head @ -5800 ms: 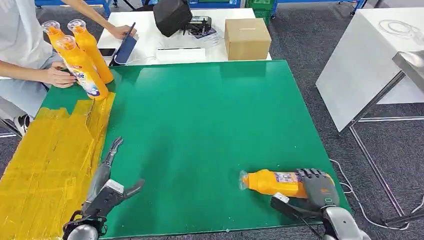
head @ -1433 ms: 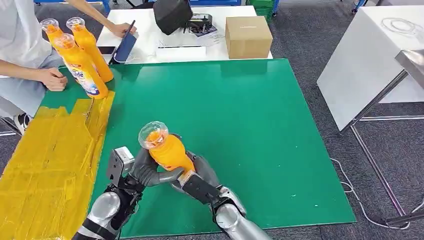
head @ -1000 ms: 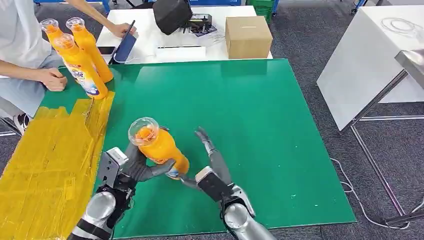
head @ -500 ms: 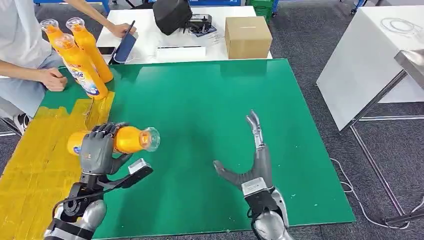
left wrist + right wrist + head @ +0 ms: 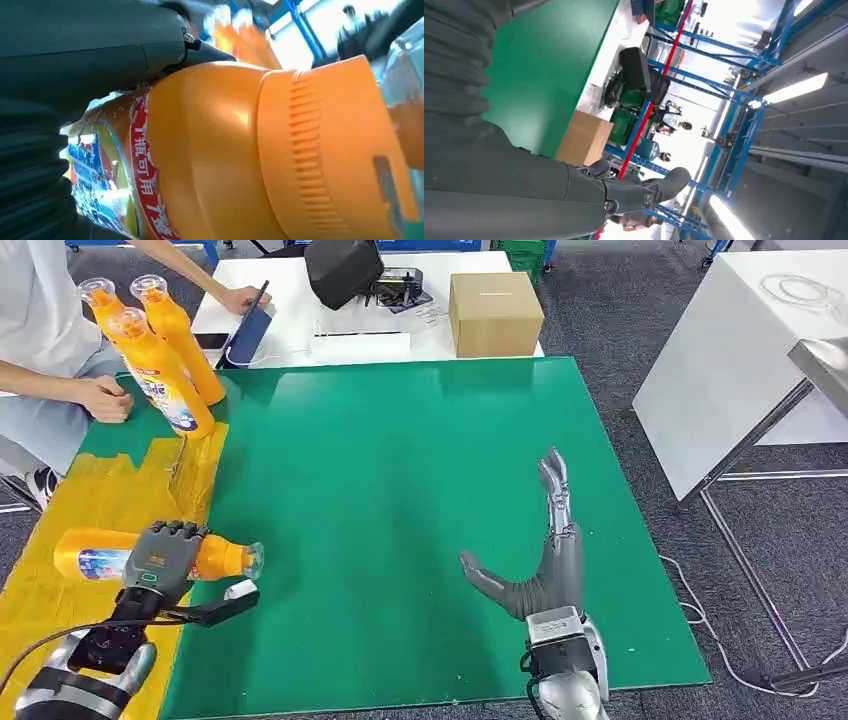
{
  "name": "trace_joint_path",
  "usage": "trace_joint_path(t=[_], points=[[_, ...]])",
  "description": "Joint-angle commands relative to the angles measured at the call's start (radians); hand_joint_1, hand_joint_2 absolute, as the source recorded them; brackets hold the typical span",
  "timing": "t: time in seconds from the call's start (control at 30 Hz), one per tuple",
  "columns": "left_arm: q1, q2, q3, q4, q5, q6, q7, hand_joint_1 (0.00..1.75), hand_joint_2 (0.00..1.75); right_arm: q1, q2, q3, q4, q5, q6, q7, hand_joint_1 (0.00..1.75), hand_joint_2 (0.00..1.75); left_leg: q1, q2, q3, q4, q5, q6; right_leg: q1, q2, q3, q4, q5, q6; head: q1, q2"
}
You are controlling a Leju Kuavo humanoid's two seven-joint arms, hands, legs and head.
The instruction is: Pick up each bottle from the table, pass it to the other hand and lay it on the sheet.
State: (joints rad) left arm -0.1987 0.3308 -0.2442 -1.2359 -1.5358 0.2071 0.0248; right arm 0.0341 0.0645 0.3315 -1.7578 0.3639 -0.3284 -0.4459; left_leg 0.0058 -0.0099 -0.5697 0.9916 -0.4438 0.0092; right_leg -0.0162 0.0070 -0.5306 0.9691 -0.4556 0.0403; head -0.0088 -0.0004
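The left robot hand [image 5: 163, 552] grips an orange bottle [image 5: 95, 553] around its middle, fingers wrapped over the top of it. The bottle lies on its side, its clear cap pointing toward the green surface [image 5: 420, 440] and its base out over the yellow sheet [image 5: 100, 500]. Most of its body sits above the sheet, while the cap end reaches just past the sheet's edge. Whether it already rests on the sheet or hangs slightly above cannot be told. In the left wrist view the bottle's ribbed orange collar [image 5: 320, 150] and label sit close against the dark fingers [image 5: 100, 45].

The right robot hand [image 5: 540, 550] holds nothing; its fingers are stretched out and apart, the thumb out to the side, above the green surface well away from the bottle.

Judging by this, the hand-over for this bottle is done and the laying-down is in its last stage: what remains is to let go. At the far corner, three more orange bottles [image 5: 160, 350] stand upright at the edge of the sheet, beside a seated person's hand [image 5: 105, 398]. No other bottle lies on the green for the right robot hand to fetch.
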Motion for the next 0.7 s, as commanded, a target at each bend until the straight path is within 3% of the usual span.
trace_joint_path(t=[0.03, 0.13, 0.17, 0.2, 0.4, 0.7], points=[[-0.045, 0.057, -0.038, 0.143, 0.041, -0.023, -0.011, 1.75, 1.75, -0.020, -0.016, -0.032, 0.024, -0.004, 0.007, -0.001, 0.00, 1.75, 0.001, 0.000, 0.003, 0.000, -0.001, 0.000, 0.001, -0.001, 0.004, -0.002, 0.000, -0.001, 0.000, 0.000], [-0.039, 0.051, -0.027, 0.138, 0.094, -0.026, -0.028, 1.75, 1.75, -0.020, -0.018, -0.032, 0.030, 0.001, 0.011, 0.002, 0.00, 1.75, 0.001, 0.001, 0.003, 0.000, -0.001, 0.000, 0.001, -0.001, 0.004, -0.002, 0.000, -0.002, 0.000, 0.000], [-0.034, 0.044, -0.026, 0.134, 0.102, -0.019, -0.029, 0.17, 1.75, -0.020, -0.018, -0.032, 0.031, 0.001, 0.011, 0.002, 0.00, 1.75, 0.000, 0.000, 0.001, -0.001, 0.000, 0.000, 0.000, -0.001, 0.002, -0.001, 0.000, -0.001, 0.000, 0.000], [-0.034, 0.044, -0.026, 0.134, 0.102, -0.019, -0.029, 0.00, 1.75, -0.020, -0.018, -0.032, 0.031, 0.001, 0.011, 0.002, 0.00, 1.75, 0.001, 0.000, 0.003, -0.001, -0.001, 0.000, 0.000, -0.001, 0.004, -0.002, 0.000, -0.002, 0.000, 0.000], [0.036, 0.025, -0.015, 0.027, 0.272, 0.004, -0.130, 0.00, 1.75, -0.025, -0.022, -0.033, 0.044, -0.007, 0.024, 0.004, 0.00, 1.75, 0.001, 0.001, 0.004, -0.001, -0.001, 0.000, 0.001, 0.000, 0.005, -0.003, 0.000, -0.002, 0.000, 0.000], [0.068, 0.008, 0.012, -0.027, 0.328, 0.043, -0.152, 0.00, 1.75, -0.025, -0.024, -0.031, 0.053, -0.013, 0.036, 0.011, 0.00, 1.75, 0.000, 0.000, 0.002, -0.001, -0.001, 0.000, 0.001, -0.001, 0.004, -0.002, 0.000, -0.001, 0.000, 0.000]])
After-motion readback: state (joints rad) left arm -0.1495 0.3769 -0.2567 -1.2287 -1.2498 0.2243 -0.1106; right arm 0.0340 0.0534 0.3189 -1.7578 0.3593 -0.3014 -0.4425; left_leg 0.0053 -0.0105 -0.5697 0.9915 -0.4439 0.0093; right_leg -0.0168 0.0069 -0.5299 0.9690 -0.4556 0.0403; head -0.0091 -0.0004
